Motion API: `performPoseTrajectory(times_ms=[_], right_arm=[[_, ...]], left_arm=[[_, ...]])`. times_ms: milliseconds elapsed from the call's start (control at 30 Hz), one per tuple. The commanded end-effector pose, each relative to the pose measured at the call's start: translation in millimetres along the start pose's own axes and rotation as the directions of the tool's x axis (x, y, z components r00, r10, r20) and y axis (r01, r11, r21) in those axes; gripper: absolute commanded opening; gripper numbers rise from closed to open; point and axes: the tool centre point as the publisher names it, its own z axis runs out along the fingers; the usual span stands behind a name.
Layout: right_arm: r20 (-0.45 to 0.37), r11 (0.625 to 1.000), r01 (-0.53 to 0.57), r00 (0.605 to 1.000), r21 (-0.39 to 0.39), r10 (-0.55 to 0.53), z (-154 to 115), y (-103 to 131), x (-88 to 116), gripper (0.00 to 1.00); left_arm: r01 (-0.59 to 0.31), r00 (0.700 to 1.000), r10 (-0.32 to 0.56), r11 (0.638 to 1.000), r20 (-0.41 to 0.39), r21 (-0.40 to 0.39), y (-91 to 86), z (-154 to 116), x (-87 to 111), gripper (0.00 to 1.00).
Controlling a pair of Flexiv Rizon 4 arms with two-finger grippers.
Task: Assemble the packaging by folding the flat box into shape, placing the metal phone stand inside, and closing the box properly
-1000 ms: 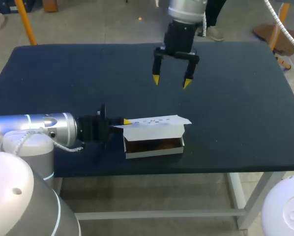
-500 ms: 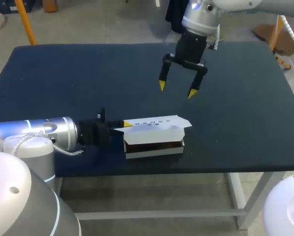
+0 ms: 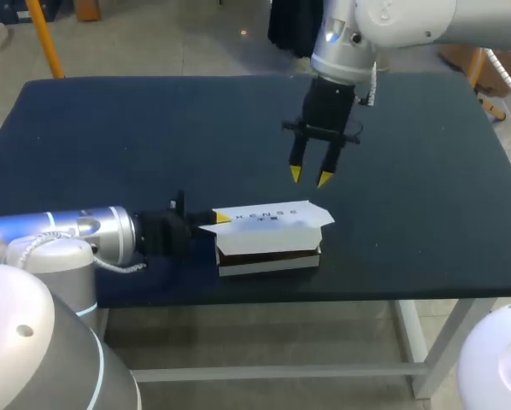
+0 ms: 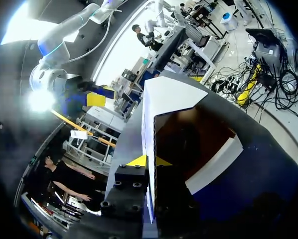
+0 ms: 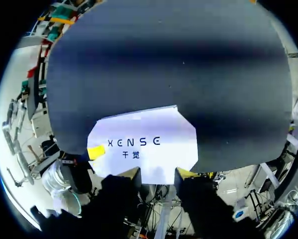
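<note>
White cardboard box [image 3: 268, 256], dark brown inside, printed lid [image 5: 144, 144] half-lowered; near table's [image 3: 110, 137] front edge. Left gripper [image 3: 220, 217] pinches the lid's end. Right gripper [image 3: 310, 177] hovers above, half open, empty.

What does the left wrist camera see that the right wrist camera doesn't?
Only the left wrist view looks into the box and shows its brown inside under the raised lid. Only the right wrist view shows the lid's top with its print. Both show the white lid, the dark table and the left gripper pinching the lid's edge.
</note>
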Motion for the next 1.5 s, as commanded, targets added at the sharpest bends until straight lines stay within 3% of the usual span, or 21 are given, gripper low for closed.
performPoseTrajectory(times_ms=[33, 233, 833, 1500], right_arm=[[-0.016, 1.000, 0.013, 1.000, -0.002, -0.013, 17, 0, -8, 0.44], [-0.032, 0.999, 0.031, 0.999, 0.015, -0.031, 32, 3, -18, 0.38], [-0.042, 0.981, 0.195, 0.980, 0.000, -0.195, 63, -11, -30, 0.39], [-0.055, 0.973, 0.231, 0.972, 0.005, -0.230, 80, -17, -45, 0.38]], left_arm=[[-0.005, 1.000, 0.005, 1.000, 0.006, 0.003, 1.4, 4, 8.9, 0.00], [-0.019, 1.000, 0.019, 1.000, 0.005, 0.004, 3.3, 6, 13.1, 0.00], [-0.014, 1.000, 0.013, 1.000, 0.014, 0.024, 4.3, 7, 15.7, 0.00], [-0.006, 1.000, 0.005, 0.999, 0.025, 0.045, 4.2, 8, 21.5, 0.00]])
